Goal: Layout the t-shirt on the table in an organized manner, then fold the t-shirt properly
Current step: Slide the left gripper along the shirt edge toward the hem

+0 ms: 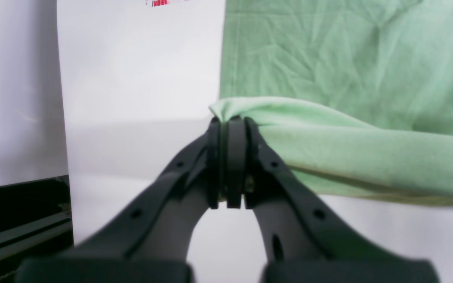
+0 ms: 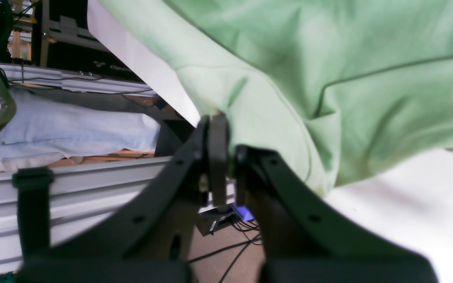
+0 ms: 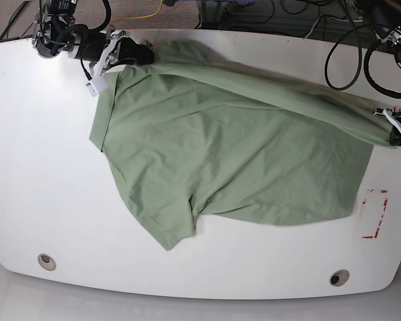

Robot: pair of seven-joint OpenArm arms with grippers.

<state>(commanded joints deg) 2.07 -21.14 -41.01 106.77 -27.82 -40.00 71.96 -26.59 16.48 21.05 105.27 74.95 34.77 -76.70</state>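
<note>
Across the glossy white desk (image 3: 33,167), the soft, creased sage t-shirt (image 3: 240,154) spreads — left tool (image 1: 228,122) and right tool (image 2: 220,122) each pinch 1 bunched edge.

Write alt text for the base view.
A pale green t-shirt lies spread on a white table, stretched between two arms: the right gripper pinches its far left corner and the left gripper its right edge. Red tape marks the table's right side.
</note>
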